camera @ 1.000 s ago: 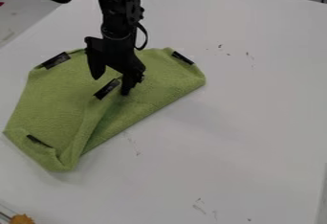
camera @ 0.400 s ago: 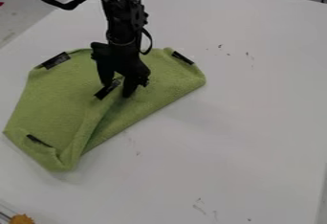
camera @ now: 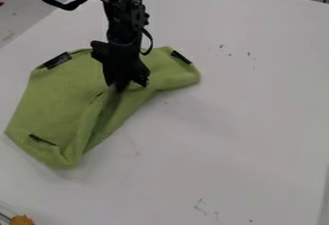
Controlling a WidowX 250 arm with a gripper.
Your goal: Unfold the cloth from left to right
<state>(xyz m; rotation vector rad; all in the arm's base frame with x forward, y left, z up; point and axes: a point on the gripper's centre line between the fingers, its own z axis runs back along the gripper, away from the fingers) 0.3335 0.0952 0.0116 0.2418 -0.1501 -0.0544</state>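
A black arm [camera: 123, 24] hangs over a partly folded cloth [camera: 55, 94] on a white desk [camera: 250, 137], its jaws clamped on the fabric near the middle. With the grip apparently made, unfolding calls next for a gentle lift, then a sweep rightward.

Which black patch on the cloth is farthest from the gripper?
The lower-left patch, near the cloth's bottom corner; the others are nearer the gripper.
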